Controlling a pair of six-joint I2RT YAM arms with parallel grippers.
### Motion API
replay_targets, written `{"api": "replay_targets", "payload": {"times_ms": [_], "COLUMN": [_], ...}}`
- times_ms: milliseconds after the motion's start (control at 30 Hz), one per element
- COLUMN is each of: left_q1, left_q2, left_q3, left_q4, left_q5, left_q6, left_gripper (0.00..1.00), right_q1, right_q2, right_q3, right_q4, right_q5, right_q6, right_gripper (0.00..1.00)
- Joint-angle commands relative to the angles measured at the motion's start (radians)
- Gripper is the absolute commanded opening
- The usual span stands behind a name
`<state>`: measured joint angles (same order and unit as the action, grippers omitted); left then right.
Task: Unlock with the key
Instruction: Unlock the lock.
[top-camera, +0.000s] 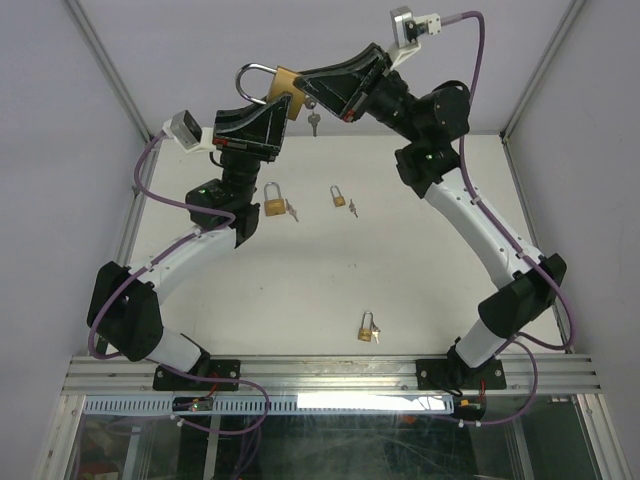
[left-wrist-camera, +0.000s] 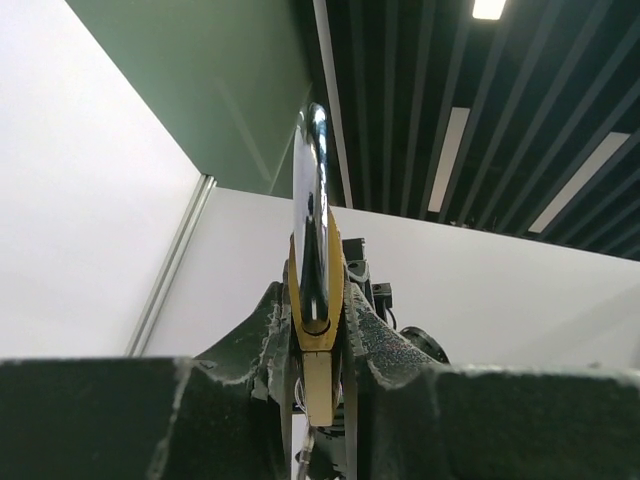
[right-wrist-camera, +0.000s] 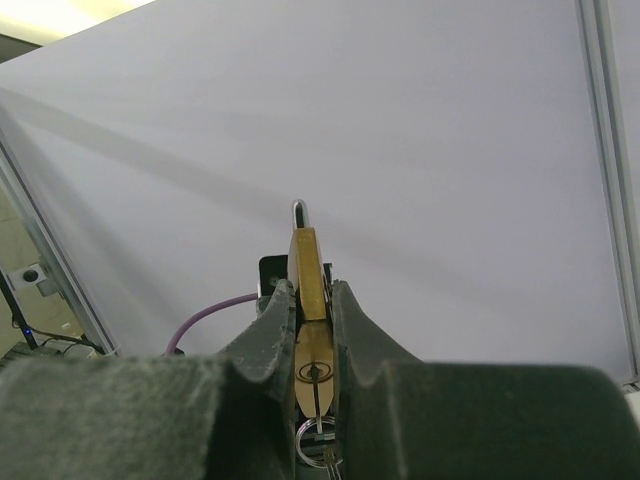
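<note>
A large brass padlock (top-camera: 285, 88) with a silver shackle (top-camera: 255, 78) is held up in the air between both arms. My left gripper (top-camera: 277, 110) is shut on its body from below left; in the left wrist view the brass body (left-wrist-camera: 318, 345) sits clamped between the fingers, with the shackle (left-wrist-camera: 312, 200) rising above. My right gripper (top-camera: 308, 90) closes on the same padlock (right-wrist-camera: 312, 275) from the right. A key (right-wrist-camera: 316, 385) sits in the keyhole, its ring (right-wrist-camera: 318, 442) dangling, and a spare key hangs under the lock.
Three small brass padlocks with keys lie on the white table: one (top-camera: 271, 200) by the left arm, one (top-camera: 338, 196) at centre, one (top-camera: 368, 327) near the front. Enclosure walls and metal posts (top-camera: 110, 80) stand close by.
</note>
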<state>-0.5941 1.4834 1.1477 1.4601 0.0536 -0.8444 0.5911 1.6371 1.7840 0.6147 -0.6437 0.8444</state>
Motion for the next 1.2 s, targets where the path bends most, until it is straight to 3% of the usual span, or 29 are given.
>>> {"api": "replay_targets", "payload": {"times_ms": [0,33,67,267,300,333,367,567,600,633,833,867,900,1167], "left_q1": [-0.012,-0.013,-0.015,-0.027,-0.027,-0.027,-0.028,-0.029,-0.027,-0.027,-0.022,-0.022,-0.023,-0.027], "left_q2": [-0.014,-0.012,-0.011,-0.004,-0.006,-0.006,-0.006,-0.017,-0.018,-0.021,-0.024,-0.022,-0.019,-0.017], "left_q3": [0.033,0.033,0.036,0.050,0.050,0.049,0.049,0.038,0.034,0.031,0.030,0.034,0.037,0.038], "left_q4": [0.136,0.132,0.130,0.149,0.149,0.149,0.148,0.135,0.135,0.138,0.163,0.163,0.164,0.168], "left_q5": [0.034,0.018,0.005,0.026,0.028,0.037,0.046,0.053,0.050,0.046,0.042,0.042,0.042,0.050], "left_q6": [-0.015,-0.022,-0.022,-0.012,-0.023,-0.030,-0.036,-0.048,-0.045,-0.043,-0.023,-0.023,-0.025,-0.028], "left_gripper": [0.02,0.14,0.19,0.27,0.26,0.18,0.00,0.00,0.00,0.00,0.00,0.00,0.00,0.00], "right_q1": [0.019,0.021,0.021,0.029,0.029,0.029,0.029,0.016,0.002,-0.016,-0.093,-0.094,-0.094,-0.086], "right_q2": [-0.091,-0.094,-0.091,-0.074,-0.077,-0.078,-0.078,-0.089,-0.103,-0.120,-0.214,-0.212,-0.209,-0.212], "right_q3": [-0.033,-0.042,-0.043,-0.033,-0.032,-0.030,-0.028,-0.031,-0.037,-0.045,-0.066,-0.054,-0.049,-0.108], "right_q4": [-0.012,0.013,0.023,0.032,0.026,0.016,0.007,-0.037,-0.061,-0.102,-0.323,-0.387,-0.407,-0.348], "right_q5": [0.045,0.051,0.057,0.047,0.047,0.045,0.044,0.010,-0.018,-0.018,-0.018,-0.100,-0.134,-0.174], "right_q6": [-0.061,-0.054,-0.048,-0.035,-0.043,-0.052,-0.062,-0.074,-0.093,-0.093,-0.093,-0.178,-0.190,-0.145], "right_gripper": [0.00,0.00,0.00,0.00,0.00,0.00,0.00,0.00,0.25,0.31,0.31,0.55,0.60,0.49]}}
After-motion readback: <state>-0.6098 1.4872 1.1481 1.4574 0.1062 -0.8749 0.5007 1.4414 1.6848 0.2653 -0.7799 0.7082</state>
